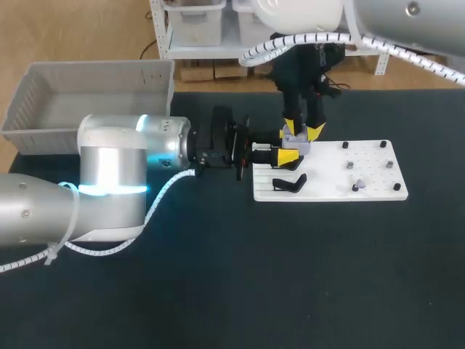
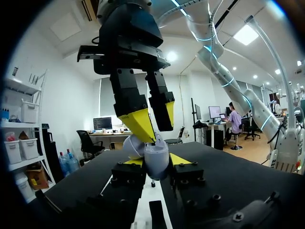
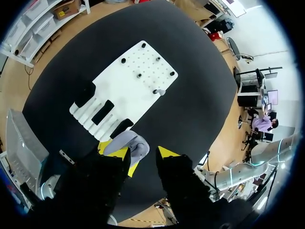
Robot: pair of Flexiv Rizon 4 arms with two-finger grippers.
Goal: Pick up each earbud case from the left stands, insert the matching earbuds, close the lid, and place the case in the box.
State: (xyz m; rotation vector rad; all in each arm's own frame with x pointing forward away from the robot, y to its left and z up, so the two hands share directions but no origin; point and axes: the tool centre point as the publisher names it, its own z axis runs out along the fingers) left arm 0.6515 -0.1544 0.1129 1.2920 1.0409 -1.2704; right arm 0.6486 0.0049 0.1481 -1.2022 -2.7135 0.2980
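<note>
A pale lavender earbud case (image 2: pixel 155 160) sits between the yellow tips of my left gripper (image 2: pixel 156 161), which is shut on it from both sides. In the head view this gripper (image 1: pixel 289 147) holds the case (image 1: pixel 298 143) over the far-left corner of the white board (image 1: pixel 374 190). My right gripper (image 1: pixel 303 129) hangs straight above the case, pointing down. Its jaws stand open. One fingertip (image 2: pixel 142 125) touches the top of the case and the other stands clear. In the right wrist view the case (image 3: pixel 136 144) lies just under the right gripper (image 3: pixel 143 155). A small earbud (image 1: pixel 356 186) rests on the board.
Black stands (image 1: pixel 289 183) sit at the board's left end, and dark pegs (image 1: pixel 346 145) dot its right half. A grey bin (image 1: pixel 43 134) stands at the table's back left. The table top is a dark mat (image 1: pixel 290 276).
</note>
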